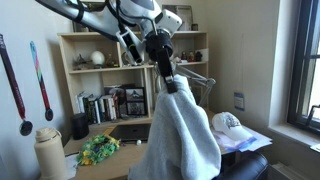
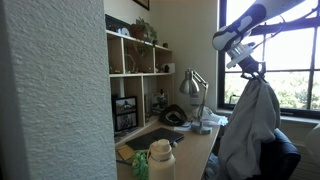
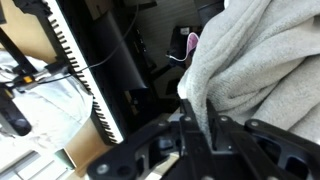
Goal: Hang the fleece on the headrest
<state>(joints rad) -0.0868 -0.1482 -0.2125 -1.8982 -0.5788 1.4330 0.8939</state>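
The gripper (image 1: 169, 84) is clenched on the top of the fleece (image 1: 186, 135), pinching a bunched fold so the pale grey fabric hangs straight down in thick folds. In the wrist view the fingers (image 3: 186, 128) close on the fleece (image 3: 262, 58), which fills the frame from 12 to 4 o'clock. A keyboard (image 3: 84, 82) with black and white keys lies far below at 9 o'clock.

In both exterior views the fleece is held up in the air beside the desk. The black headrest (image 1: 252, 166) sits at 3 o'clock from the cloth's lower end. In an exterior view the fleece (image 2: 250, 125) hangs at 9 o'clock of the headrest (image 2: 286, 156), and whether the two touch cannot be told.

A white baseball cap (image 1: 229, 124) lies at 3 o'clock of the fleece. A desk lamp (image 2: 192, 84) stands at 9 o'clock of the gripper (image 2: 248, 74). A bookshelf (image 1: 100, 75) stands against the wall behind.
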